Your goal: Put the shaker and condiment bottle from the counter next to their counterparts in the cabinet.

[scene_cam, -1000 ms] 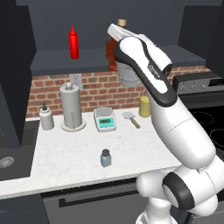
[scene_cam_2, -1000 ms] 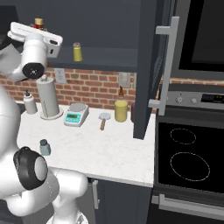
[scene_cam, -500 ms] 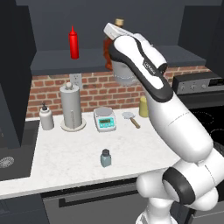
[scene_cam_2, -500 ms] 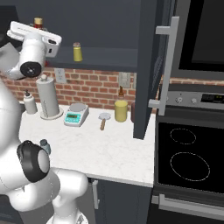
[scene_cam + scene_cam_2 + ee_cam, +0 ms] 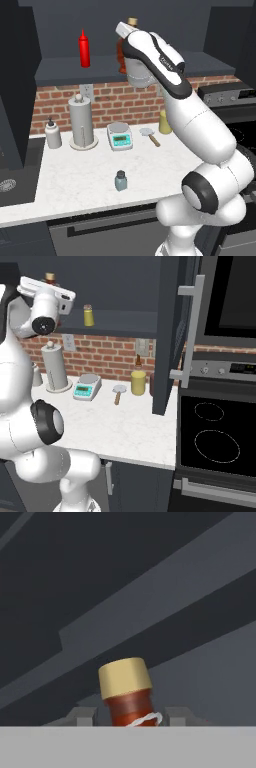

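Observation:
My gripper (image 5: 129,718) is shut on the condiment bottle (image 5: 129,707); its tan stopper (image 5: 125,679) stands up between the grey fingers (image 5: 82,716). In the left base view the reddish-brown bottle (image 5: 121,56) hangs at the height of the cabinet shelf (image 5: 60,72), right of the red squeeze bottle (image 5: 85,48). The yellow-olive shaker (image 5: 88,315) stands on the same shelf further right. On the white counter (image 5: 75,175), near its front edge, the pale blue-grey shaker (image 5: 120,180) stands upright, far below the hand.
Along the brick wall stand a soap bottle (image 5: 52,135), a paper towel holder (image 5: 81,122), a kitchen scale (image 5: 120,136), a small utensil with a wooden handle and a yellow canister (image 5: 138,382). An open dark cabinet door (image 5: 167,331) hangs right of the shelf. The sink (image 5: 7,185) lies left, the stove (image 5: 215,431) right.
The hand with the condiment bottle has shifted a little left and up, closer to the cabinet shelf. The shaker on the counter has not moved.

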